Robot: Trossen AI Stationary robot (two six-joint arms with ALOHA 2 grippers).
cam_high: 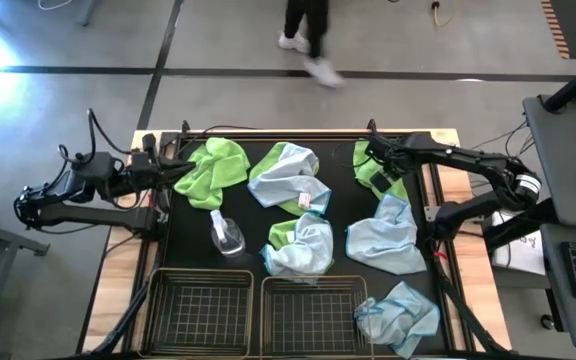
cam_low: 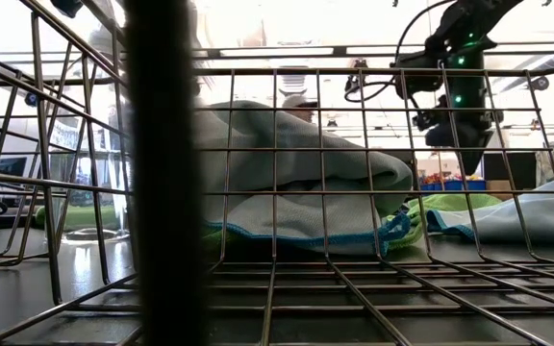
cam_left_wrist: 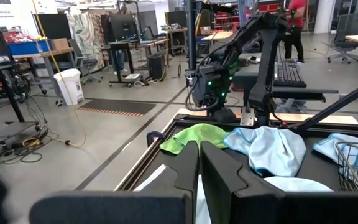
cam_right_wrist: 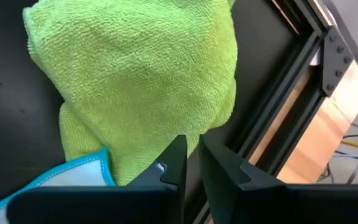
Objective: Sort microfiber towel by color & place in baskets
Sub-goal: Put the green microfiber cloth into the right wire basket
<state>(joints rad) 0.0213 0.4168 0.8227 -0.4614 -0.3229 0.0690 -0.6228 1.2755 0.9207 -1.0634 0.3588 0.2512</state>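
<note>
Right gripper [cam_right_wrist: 191, 155] fingers, seemingly near-closed and empty, hover over a green towel [cam_right_wrist: 142, 81].

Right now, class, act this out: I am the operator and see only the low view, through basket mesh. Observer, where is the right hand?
Observer: The right hand hangs over a lime green towel at the far right corner of the table.
Operator: And the left arm?
Observer: Its left hand is shut, at the far left edge beside another green towel.
Operator: Anything that is not a towel?
Observer: A clear spray bottle lies left of the middle, just beyond the left basket.
</note>
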